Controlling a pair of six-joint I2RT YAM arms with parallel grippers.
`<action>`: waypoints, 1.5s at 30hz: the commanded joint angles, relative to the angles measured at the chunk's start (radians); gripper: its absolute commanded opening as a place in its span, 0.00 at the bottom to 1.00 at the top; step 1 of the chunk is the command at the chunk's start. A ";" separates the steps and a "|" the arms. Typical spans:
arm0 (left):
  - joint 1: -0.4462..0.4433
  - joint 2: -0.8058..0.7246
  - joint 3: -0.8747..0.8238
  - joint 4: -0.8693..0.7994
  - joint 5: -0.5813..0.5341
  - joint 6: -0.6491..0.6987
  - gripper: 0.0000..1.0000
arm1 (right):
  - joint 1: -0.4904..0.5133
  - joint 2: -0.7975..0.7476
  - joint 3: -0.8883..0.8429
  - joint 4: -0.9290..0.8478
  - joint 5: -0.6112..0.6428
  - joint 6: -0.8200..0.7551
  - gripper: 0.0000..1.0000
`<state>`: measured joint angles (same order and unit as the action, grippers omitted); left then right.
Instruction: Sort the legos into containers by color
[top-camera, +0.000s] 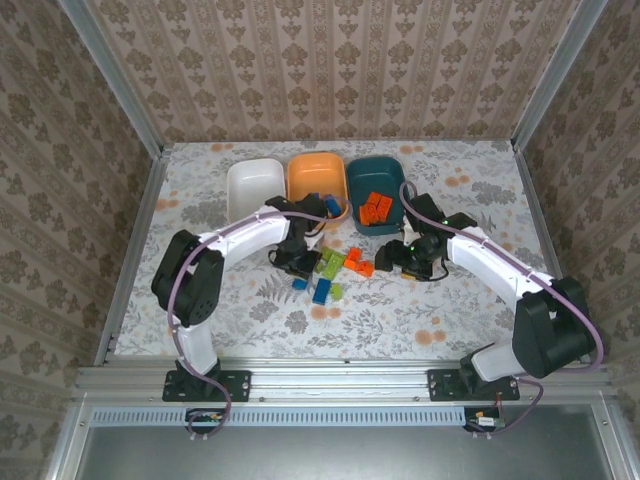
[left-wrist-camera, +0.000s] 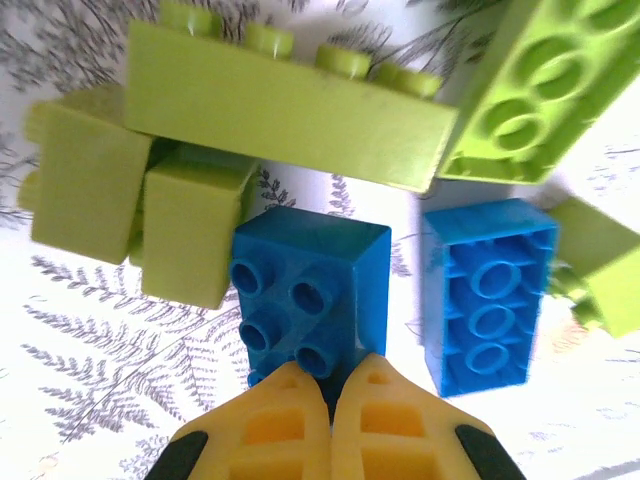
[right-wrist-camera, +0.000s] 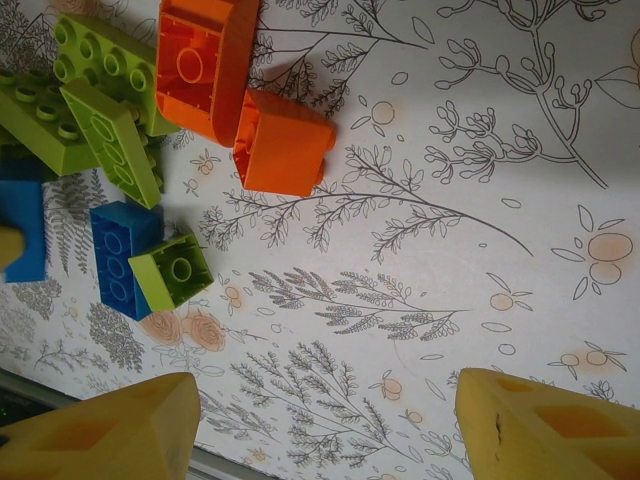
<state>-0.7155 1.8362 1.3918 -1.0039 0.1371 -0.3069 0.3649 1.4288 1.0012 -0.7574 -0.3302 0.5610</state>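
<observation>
The left pincer (left-wrist-camera: 335, 392), closed tight at the near edge of the blue brick (left-wrist-camera: 305, 285) on the surface (right-wrist-camera: 450, 250) beside green bricks (left-wrist-camera: 290, 110), should open and grip the brick before heading for the orange bowl (top-camera: 300, 168), while the right pincer (right-wrist-camera: 325, 420) hangs wide, empty.

From overhead I get bright, even light across the counter (top-camera: 250, 320), with only soft shadows under the arms (top-camera: 240, 235). The legos (top-camera: 335, 265) look tiny and lack detail there. My left wrist camera sits very close. The lime green legos (left-wrist-camera: 290, 110) are slightly soft, the pale counter glares at the upper right, and the left pincer (left-wrist-camera: 332, 372) is blurred. The right wrist view is crisp on the printed pattern, with short dark shadows beside the orange legos (right-wrist-camera: 285, 140). The right pincer (right-wrist-camera: 328, 400) has out-of-focus fingertips (right-wrist-camera: 540, 430).
</observation>
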 joint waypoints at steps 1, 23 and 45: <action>0.029 -0.077 0.103 -0.079 0.044 -0.017 0.00 | 0.008 0.007 -0.002 0.006 -0.006 0.014 0.69; 0.229 0.483 0.927 -0.007 0.073 -0.020 0.00 | 0.010 -0.271 -0.073 -0.137 0.109 0.080 0.69; 0.255 0.578 1.110 -0.096 0.064 -0.024 0.49 | 0.009 -0.305 -0.072 -0.181 0.147 0.052 0.70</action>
<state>-0.4641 2.5046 2.5103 -1.0485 0.2184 -0.3553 0.3695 1.0870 0.9192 -0.9653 -0.1665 0.6281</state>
